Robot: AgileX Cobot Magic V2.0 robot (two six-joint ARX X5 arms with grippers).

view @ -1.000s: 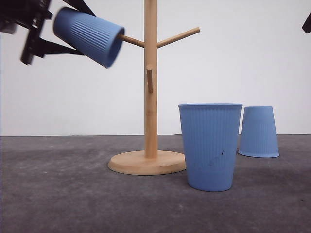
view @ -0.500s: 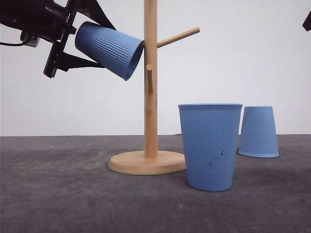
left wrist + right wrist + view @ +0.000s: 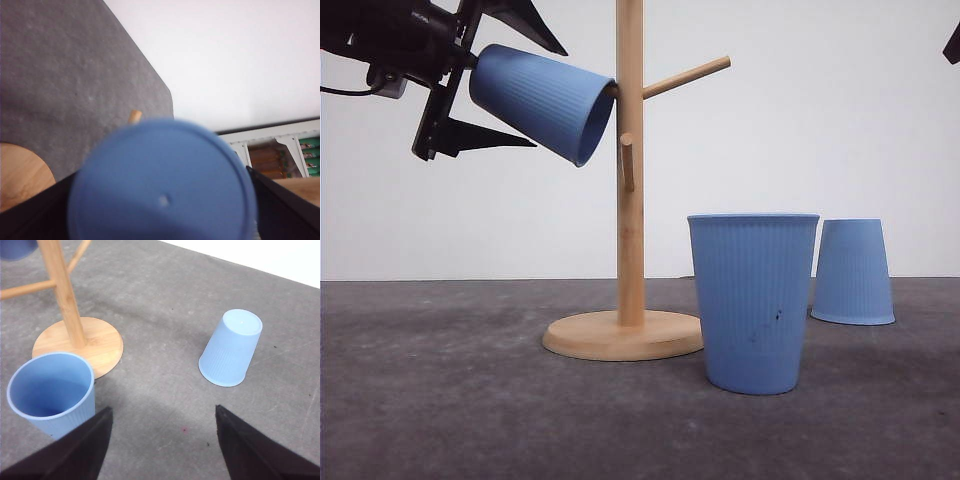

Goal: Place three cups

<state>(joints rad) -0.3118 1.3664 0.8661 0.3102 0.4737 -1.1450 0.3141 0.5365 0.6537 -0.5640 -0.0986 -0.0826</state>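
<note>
Seemingly unlabelled, the upright cup [image 3: 753,303] bears dark specks.

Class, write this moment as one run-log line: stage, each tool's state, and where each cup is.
stage: hanging first cup | left tool: open around hung cup on rack peg | right tool: open | upright cup: table | inverted cup: table

Bright, even light; soft shadows on grey table [image 3: 440,400]; close cup base [image 3: 162,200] blurred in left wrist view.
</note>
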